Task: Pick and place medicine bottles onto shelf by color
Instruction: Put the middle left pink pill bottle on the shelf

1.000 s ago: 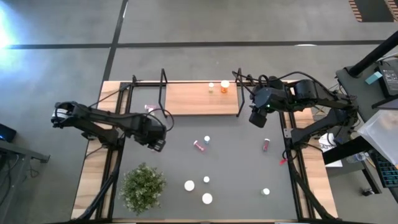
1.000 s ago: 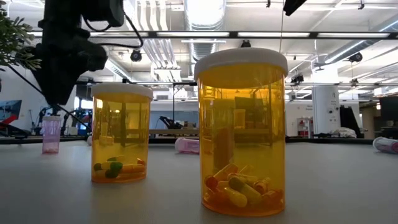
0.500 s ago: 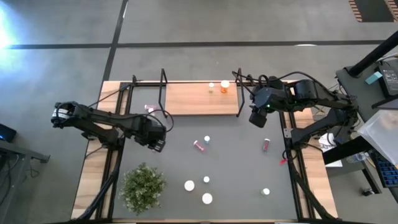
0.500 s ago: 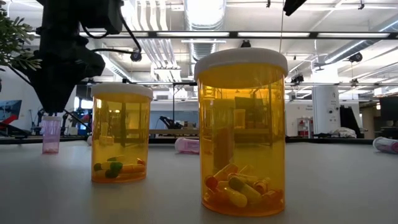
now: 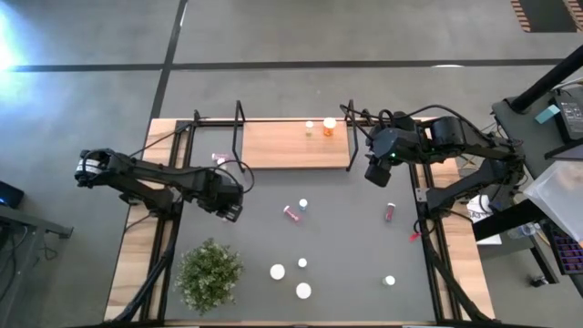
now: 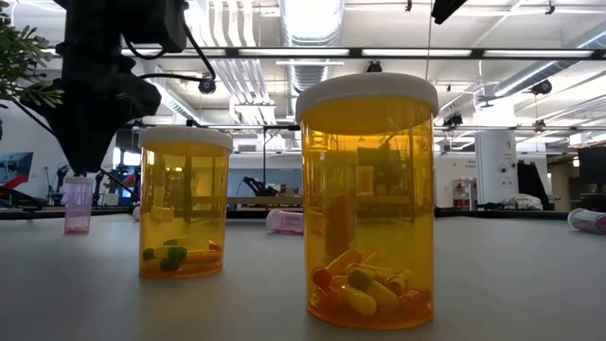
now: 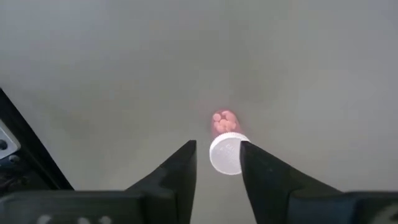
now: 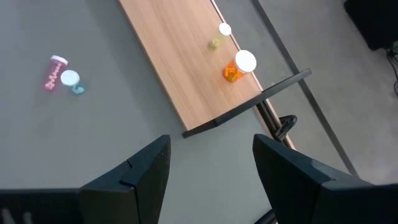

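Desk [image 5: 346,246], dark grey mat with wooden strips down both sides, mostly bare in the middle, wide free lane between the two arms. Shelf [image 5: 293,144] lies at the far edge, a light wood board with black wire frames at its ends; its left two thirds are bare, with an orange bottle [image 5: 329,127] and a smaller pale bottle [image 5: 309,127] standing near its right end. Green plant [image 5: 209,273] sits at the near left corner, close to the left arm.

Left pincer [image 5: 230,210] hangs low over the mat left of centre, just off the shelf's left frame. In the left wrist view its fingers [image 7: 181,169] are spread a little, with a white-capped pink bottle [image 7: 225,149] standing between the tips; one finger touches the cap, the other shows a gap, so it is not clearly pinched.

Right pincer [image 5: 376,173] hovers off the shelf's right end, fingers [image 8: 140,171] half open, nothing between them, open mat below.

Loose on the mat: a pink bottle lying [image 5: 292,212] beside a small white-capped one [image 5: 303,203] at centre, a dark pink bottle lying [image 5: 390,211] near the right edge, three white caps [image 5: 302,291] near the front edge, one more [image 5: 389,281] front right. Pink bottle [image 5: 218,158] lies by the shelf's left frame.
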Robot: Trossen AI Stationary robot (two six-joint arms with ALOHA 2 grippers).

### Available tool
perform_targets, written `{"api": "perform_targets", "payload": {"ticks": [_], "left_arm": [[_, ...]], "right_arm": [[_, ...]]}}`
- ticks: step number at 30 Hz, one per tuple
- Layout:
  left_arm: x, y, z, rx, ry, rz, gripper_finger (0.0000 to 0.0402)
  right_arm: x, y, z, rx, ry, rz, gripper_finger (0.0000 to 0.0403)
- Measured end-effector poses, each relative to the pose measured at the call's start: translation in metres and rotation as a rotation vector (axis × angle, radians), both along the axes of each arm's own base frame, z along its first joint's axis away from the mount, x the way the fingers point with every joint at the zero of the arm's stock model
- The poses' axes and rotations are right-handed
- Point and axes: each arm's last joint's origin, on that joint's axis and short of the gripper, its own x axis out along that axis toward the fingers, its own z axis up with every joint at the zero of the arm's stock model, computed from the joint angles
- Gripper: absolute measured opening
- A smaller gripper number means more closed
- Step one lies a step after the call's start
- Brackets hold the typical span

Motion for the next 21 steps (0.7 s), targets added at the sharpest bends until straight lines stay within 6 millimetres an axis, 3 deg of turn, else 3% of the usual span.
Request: {"api": "perform_targets", "payload": {"ticks": [4, 8, 21], "left_arm": [[0.0, 0.0009, 0.0, 0.031, -0.002, 0.026, 0.0062], [0.0, 0.0014, 0.0001, 0.045, -0.004, 0.027, 0.0059], [0.0035, -0.0004, 0.0004, -0.013, -0.033, 0.023, 0.0177]], "right_arm": [[0.0, 0.0, 0.0, -0.001, 0.001, 0.002, 0.0219], [0.0, 0.0, 0.0, -0.002, 0.002, 0.003, 0.0219], [0.0, 0.0, 0.0, -0.002, 0.002, 0.004, 0.0219]]}}
